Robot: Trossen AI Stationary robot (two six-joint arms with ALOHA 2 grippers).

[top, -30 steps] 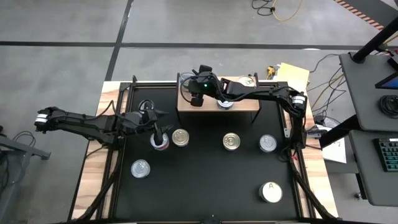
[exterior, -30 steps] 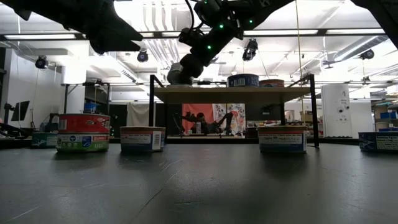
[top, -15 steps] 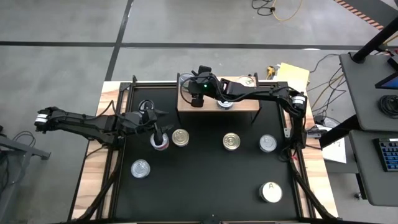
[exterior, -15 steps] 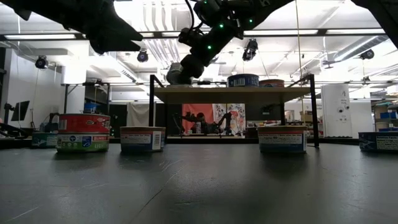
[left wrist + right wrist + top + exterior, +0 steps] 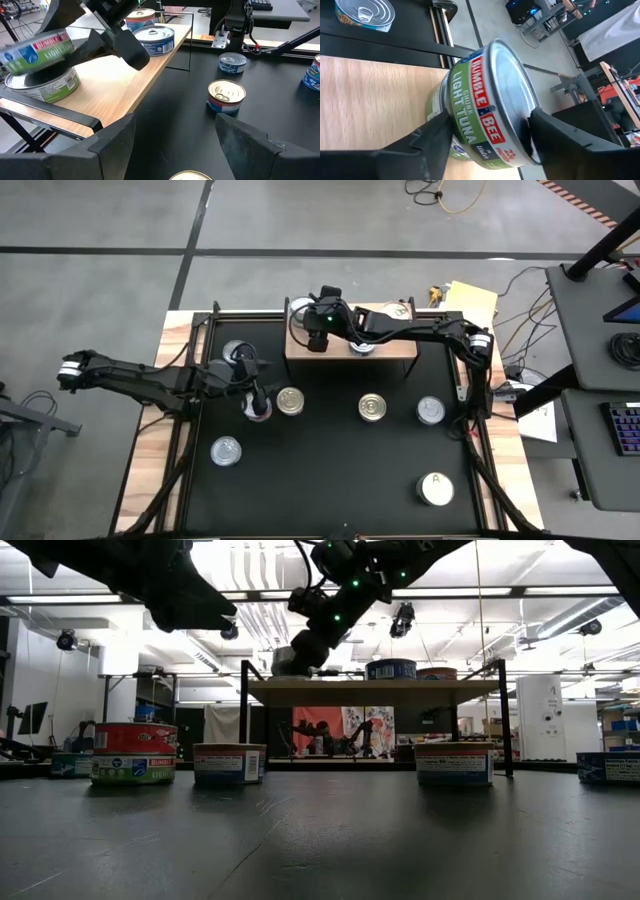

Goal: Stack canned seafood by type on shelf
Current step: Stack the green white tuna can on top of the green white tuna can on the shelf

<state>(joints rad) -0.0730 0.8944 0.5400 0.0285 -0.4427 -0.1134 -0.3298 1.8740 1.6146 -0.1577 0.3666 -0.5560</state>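
Observation:
The wooden shelf (image 5: 350, 345) stands at the table's far edge. My right gripper (image 5: 490, 131) is at its left end, shut on a green-labelled tuna tin (image 5: 490, 107) just above a second green tin (image 5: 44, 86) that stands on the shelf. Two blue-labelled tins (image 5: 155, 39) stand farther along the board. My left gripper (image 5: 175, 145) is open and hovers over a red-rimmed tin (image 5: 258, 409) on the black tabletop, touching nothing. A gold-topped tin (image 5: 290, 401) stands right beside that one. My right gripper pinches the green tuna tin by its side wall (image 5: 462, 107), one finger on each side of the round body. The fingers (image 5: 122, 46) come from the table's right, slanting down. The tin is tilted over the green tin (image 5: 436, 111) below; whether they touch I cannot tell.
Other tins stand on the tabletop: a gold-topped one (image 5: 373, 407), silver ones (image 5: 431, 410) (image 5: 228, 451) (image 5: 237, 350) and the white one marked "A" (image 5: 436, 489). The near middle of the black tabletop (image 5: 330, 480) holds nothing. The shelf's dark legs (image 5: 245, 715) stand at its ends.
My left gripper has moved a little toward the table's right, closer over the red-rimmed tin, staying open. My right gripper keeps its hold on the green tin at the shelf's left end.

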